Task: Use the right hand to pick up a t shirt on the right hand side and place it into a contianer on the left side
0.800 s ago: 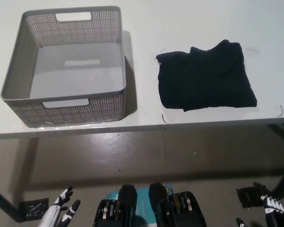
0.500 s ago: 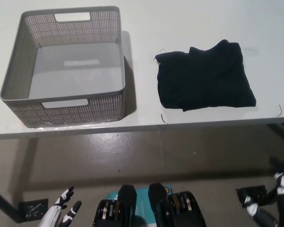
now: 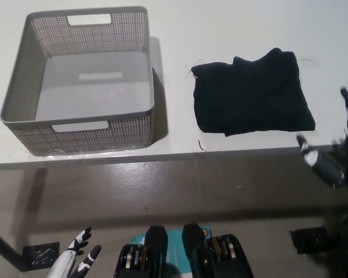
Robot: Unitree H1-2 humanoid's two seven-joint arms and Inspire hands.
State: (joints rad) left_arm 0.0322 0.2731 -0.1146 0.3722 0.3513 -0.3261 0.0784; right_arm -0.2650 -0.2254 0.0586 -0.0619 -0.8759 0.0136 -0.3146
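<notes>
Approach step: the right hand (image 3: pixel 336 152), fingers spread and empty, is at the worktop (image 3: pixel 232 23) edge beside the folded shirt (image 3: pixel 252 92), and must next reach left over it to grasp, basket (image 3: pixel 75 124) waiting empty.

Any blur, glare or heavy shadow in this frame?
Head view: the right hand is motion-blurred at the right edge; the basket throws a soft shadow rightward on the table; the black t-shirt is sharp, its folds lost in darkness; no glare.

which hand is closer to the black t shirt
Right. The black right hand is just off the folded black t shirt's right edge at the table's edge; the white left hand hangs low, far away.
</notes>
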